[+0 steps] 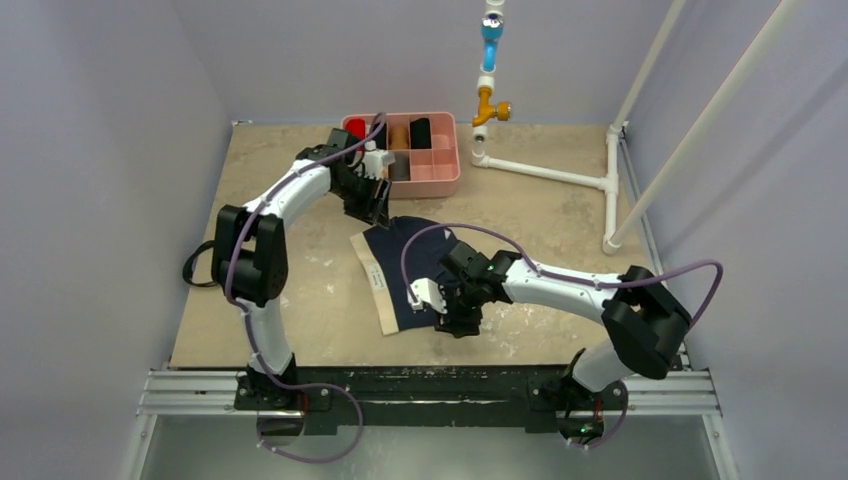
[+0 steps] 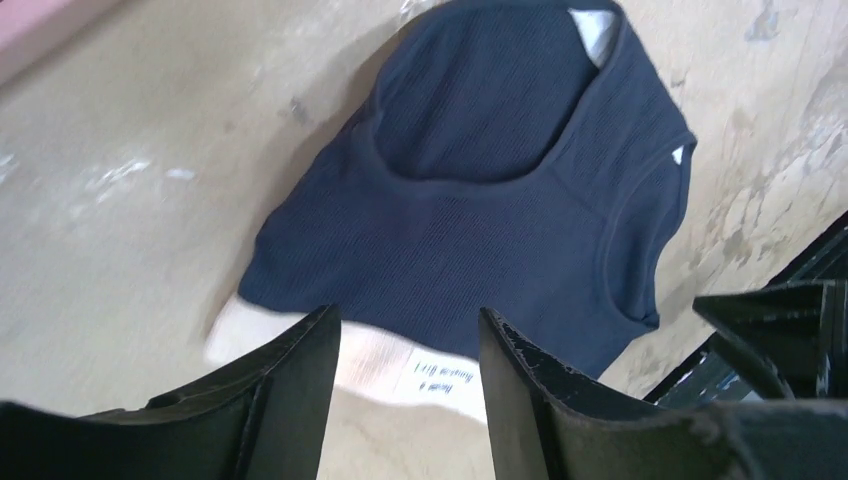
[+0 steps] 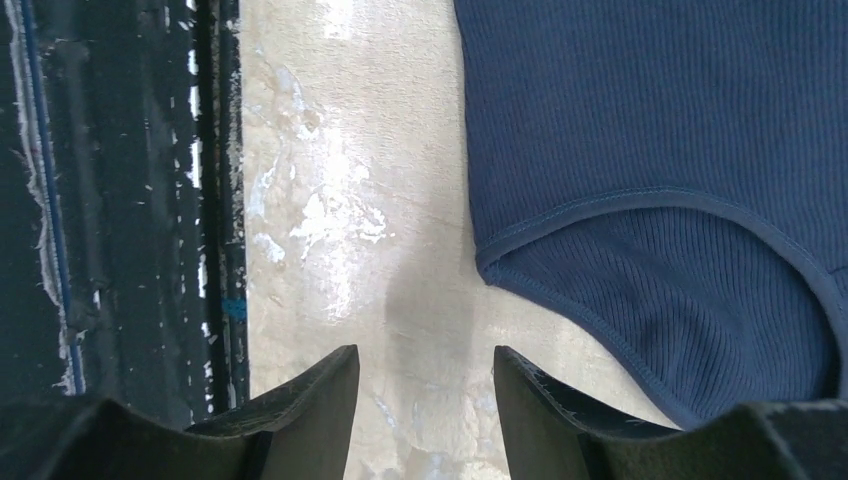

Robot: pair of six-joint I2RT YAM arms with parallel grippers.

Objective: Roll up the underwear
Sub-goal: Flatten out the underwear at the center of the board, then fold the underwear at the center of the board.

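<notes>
The underwear (image 1: pixel 405 262) lies flat and spread on the table, dark navy with a pale cream band (image 1: pixel 373 280) along its left edge. My left gripper (image 1: pixel 372 207) is open and empty, hovering just past the garment's far corner. In the left wrist view the underwear (image 2: pixel 480 200) fills the middle, and its cream band (image 2: pixel 395 362) with a small label sits between my open fingers (image 2: pixel 410 325). My right gripper (image 1: pixel 455 320) is open and empty at the garment's near right edge. In the right wrist view it (image 3: pixel 425 355) is over bare table, with the underwear (image 3: pixel 660 150) to its right.
A pink divided tray (image 1: pixel 432 187) with dark fabric rolls (image 1: pixel 420 130) stands at the back, just behind the left gripper. A white pipe frame (image 1: pixel 560 175) runs along the back right. The table's black front rail (image 3: pixel 110 200) is close to the right gripper.
</notes>
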